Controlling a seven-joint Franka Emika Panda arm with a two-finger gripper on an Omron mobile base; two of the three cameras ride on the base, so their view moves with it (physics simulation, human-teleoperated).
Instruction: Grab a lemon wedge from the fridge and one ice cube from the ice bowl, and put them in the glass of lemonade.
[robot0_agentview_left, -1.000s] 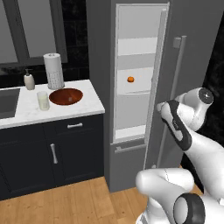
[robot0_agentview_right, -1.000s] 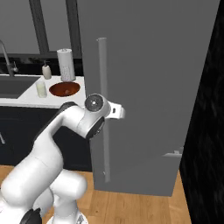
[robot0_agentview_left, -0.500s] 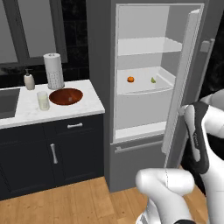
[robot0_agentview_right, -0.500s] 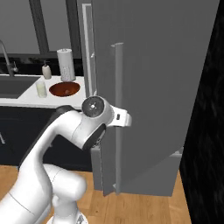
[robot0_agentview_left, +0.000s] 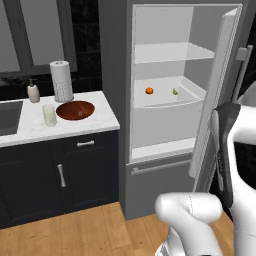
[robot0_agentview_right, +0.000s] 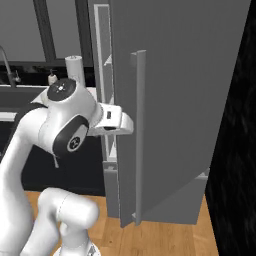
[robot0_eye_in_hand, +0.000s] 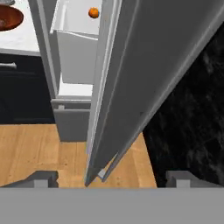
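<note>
The fridge (robot0_agentview_left: 165, 127) stands open, its door (robot0_agentview_right: 190, 100) swung out to the right. The lemon wedge (robot0_agentview_left: 149, 90), a small green piece, lies on the middle shelf; in the hand view an orange shows past the door's edge. On the counter to the left sit the reddish-brown ice bowl (robot0_agentview_left: 75, 110) and the glass of lemonade (robot0_agentview_left: 49, 115). My gripper (robot0_eye_in_hand: 113, 178) is open, its fingertips (robot0_eye_in_hand: 43, 177) set wide on either side of the door's (robot0_eye_in_hand: 144, 78) edge without touching it. My hand (robot0_agentview_right: 119, 120) is level with the bar handle (robot0_agentview_right: 137, 135).
An orange lies left of the wedge on the same shelf. A paper-towel roll (robot0_agentview_left: 61, 81) and a soap bottle (robot0_agentview_left: 33, 92) stand behind the bowl, with a sink (robot0_agentview_left: 7, 116) at far left. A black wall (robot0_agentview_right: 235, 150) lies right of the door.
The fridge door has swung from partly open to wide open. My gripper has let go of the handle and spread its fingers. The counter items have not moved.
</note>
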